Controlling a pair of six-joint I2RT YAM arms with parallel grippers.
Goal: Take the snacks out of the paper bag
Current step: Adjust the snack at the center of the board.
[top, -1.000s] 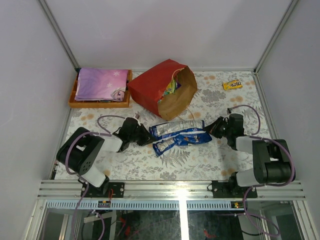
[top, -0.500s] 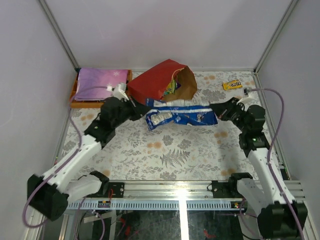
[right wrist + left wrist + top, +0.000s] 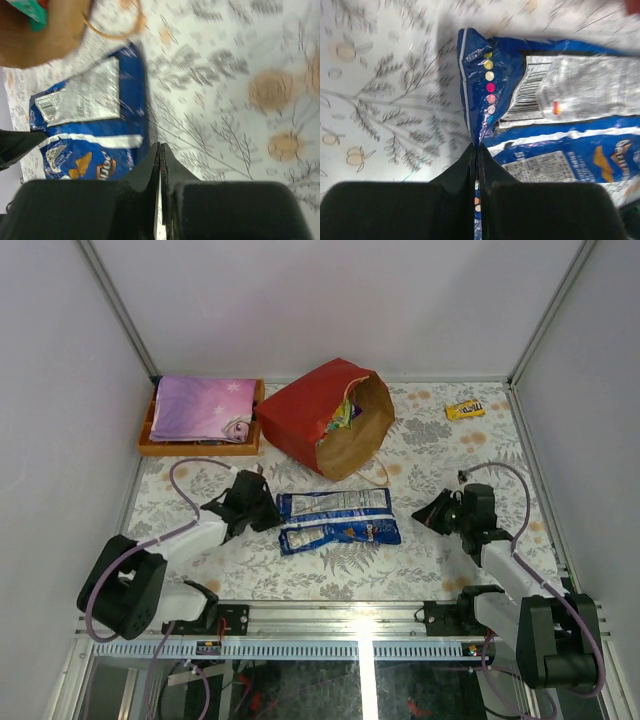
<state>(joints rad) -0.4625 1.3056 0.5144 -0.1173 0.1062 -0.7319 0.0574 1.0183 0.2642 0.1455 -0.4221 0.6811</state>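
A blue-white bag [image 3: 338, 520] lay flat on the floral table [image 3: 440, 450], just in front of the red paper bag [image 3: 305, 415], which lay on its side with snacks [image 3: 343, 416] in its mouth. The left gripper [image 3: 476, 150] was pinched on the blue-white bag's edge. The right gripper [image 3: 159, 147], fingers together, sat just beside the other end. A barcode [image 3: 527, 97] showed, but the brand lettering was unreadable.

A: Left arm [image 3: 190, 535] pose?
B: Low, elbow back, reaching right. Left gripper [image 3: 476, 148] clamped on the blue-white bag [image 3: 560, 125] edge.
A: Right?
B: Right arm [image 3: 505, 565] low, reaching left. Right gripper [image 3: 159, 146] fingers pressed flat together.
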